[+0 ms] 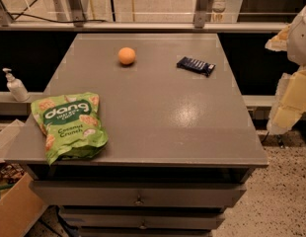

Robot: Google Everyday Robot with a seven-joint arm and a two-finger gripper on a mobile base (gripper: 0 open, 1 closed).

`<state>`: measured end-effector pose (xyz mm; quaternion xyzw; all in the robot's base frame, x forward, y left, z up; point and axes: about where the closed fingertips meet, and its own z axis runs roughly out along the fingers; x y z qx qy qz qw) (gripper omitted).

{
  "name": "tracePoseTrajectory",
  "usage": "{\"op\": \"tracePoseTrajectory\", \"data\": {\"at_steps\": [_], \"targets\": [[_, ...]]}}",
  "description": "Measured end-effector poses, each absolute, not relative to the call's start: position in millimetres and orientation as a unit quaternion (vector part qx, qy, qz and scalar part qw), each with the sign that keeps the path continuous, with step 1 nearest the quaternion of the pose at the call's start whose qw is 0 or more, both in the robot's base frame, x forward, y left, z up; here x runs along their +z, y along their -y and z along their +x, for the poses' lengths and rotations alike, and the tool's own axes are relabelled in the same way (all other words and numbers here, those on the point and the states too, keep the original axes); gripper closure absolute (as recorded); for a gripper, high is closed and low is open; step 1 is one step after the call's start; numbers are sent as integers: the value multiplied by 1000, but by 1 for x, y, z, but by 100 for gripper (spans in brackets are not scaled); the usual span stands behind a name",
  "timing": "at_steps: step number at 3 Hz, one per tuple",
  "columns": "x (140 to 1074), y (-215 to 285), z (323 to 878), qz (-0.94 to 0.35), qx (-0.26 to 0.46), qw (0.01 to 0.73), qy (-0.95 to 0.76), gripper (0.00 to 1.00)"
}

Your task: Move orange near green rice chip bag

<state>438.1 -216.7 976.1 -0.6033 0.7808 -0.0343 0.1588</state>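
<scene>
The orange (126, 56) is a small round fruit on the far middle of the grey table top (158, 107). The green rice chip bag (69, 125) lies flat at the table's front left corner, with white "dang" lettering facing up and its lower edge hanging a little over the front edge. The gripper (287, 105) is a pale white and yellowish shape at the right edge of the view. It is raised beside the table's right side, well apart from the orange and the bag, and holds nothing that I can see.
A small dark blue wrapped bar (195, 65) lies on the far right of the table. A white pump bottle (15, 85) stands on a ledge to the left. Drawers (138, 194) sit under the top. A cardboard box (15, 209) is on the floor at the lower left.
</scene>
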Motion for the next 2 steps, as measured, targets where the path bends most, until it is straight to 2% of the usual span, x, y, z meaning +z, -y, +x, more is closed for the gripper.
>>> {"op": "tracePoseTrajectory", "data": {"at_steps": [2], "targets": [[975, 211, 447, -604, -34, 176, -777, 0]]}}
